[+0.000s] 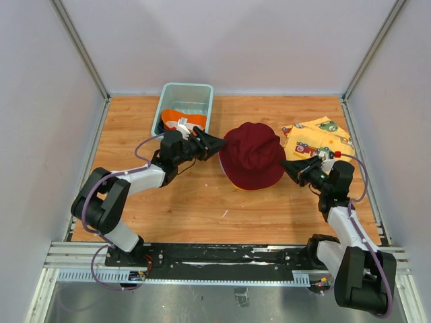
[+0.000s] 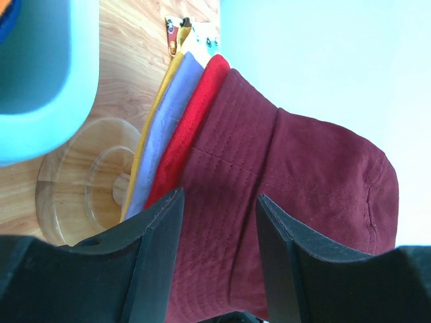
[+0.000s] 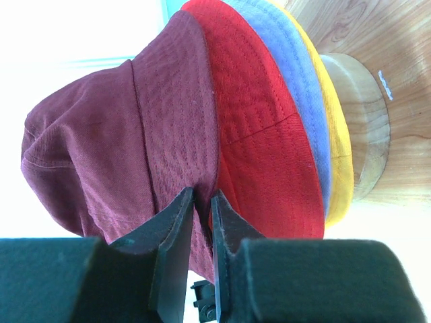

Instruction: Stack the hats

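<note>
A maroon hat (image 1: 251,155) tops a stack on the clear stand at the table's middle. Under it lie the red (image 3: 262,134), lavender (image 3: 303,87) and yellow (image 3: 337,134) hats, their brims showing. My right gripper (image 3: 203,198) is shut on a fold of the maroon hat's (image 3: 101,148) brim at its right edge (image 1: 286,167). My left gripper (image 1: 217,143) is open at the hat's left side, with the maroon hat's (image 2: 289,188) fabric between its fingers (image 2: 161,229) but not pinched. An orange hat (image 1: 182,121) lies in the teal tub (image 1: 185,97).
The stand's round clear base (image 2: 81,182) shows under the stack. The teal tub (image 2: 40,74) stands at the back, left of the stack. A flat yellow cloth with red cars (image 1: 316,138) lies at the back right. White walls enclose the table.
</note>
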{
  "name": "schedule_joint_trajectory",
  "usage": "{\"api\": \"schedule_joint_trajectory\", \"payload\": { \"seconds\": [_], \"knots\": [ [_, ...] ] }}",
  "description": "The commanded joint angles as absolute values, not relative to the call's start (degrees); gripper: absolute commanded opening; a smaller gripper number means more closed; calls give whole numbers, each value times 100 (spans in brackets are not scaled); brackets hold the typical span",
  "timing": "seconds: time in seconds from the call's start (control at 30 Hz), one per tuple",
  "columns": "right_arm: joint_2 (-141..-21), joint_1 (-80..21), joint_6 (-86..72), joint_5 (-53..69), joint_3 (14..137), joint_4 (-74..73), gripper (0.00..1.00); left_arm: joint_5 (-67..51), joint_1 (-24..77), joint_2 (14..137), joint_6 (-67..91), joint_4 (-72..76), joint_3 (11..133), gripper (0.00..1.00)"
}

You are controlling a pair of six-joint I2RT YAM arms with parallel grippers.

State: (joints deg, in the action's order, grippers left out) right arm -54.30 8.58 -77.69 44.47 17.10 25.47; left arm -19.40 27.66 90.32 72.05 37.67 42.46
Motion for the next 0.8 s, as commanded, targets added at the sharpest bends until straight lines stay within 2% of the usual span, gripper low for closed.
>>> {"api": "schedule_joint_trajectory", "payload": {
  "seconds": [0.0, 0.2, 0.53, 0.77],
  "knots": [
    [-5405, 725, -7614, 4474, 1783, 2550, 18, -1947, 2696, 9105, 6990, 3799, 4398, 52],
    [-5435, 729, -7587, 4465, 1793, 2531, 18, -1851, 2594, 9042, 6882, 3733, 4325, 52],
    [-5452, 729, -7582, 4465, 1805, 2507, 18, -2327, 2584, 9447, 7164, 4593, 4391, 52],
    [-5484, 727, -7551, 4475, 1854, 2470, 17, -2513, 2584, 9638, 7129, 4577, 4525, 52]
  ]
}}
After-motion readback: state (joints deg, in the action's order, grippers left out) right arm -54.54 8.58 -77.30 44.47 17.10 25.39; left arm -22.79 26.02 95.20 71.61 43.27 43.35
